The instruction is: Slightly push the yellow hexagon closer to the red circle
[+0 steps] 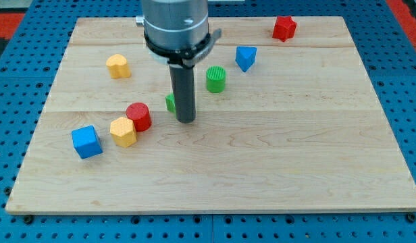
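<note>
The yellow hexagon [123, 131] lies at the board's lower left, touching the red circle [138, 116] just up and to its right. My tip [186, 121] rests on the board to the right of the red circle, with a gap between them. A green block [170, 102] is partly hidden behind the rod.
A blue cube [86, 142] sits left of the yellow hexagon. A yellow block [118, 66] is at upper left. A green cylinder [216, 79], a blue triangular block [245, 58] and a red star block [284, 28] lie toward the upper right of the wooden board [275, 169].
</note>
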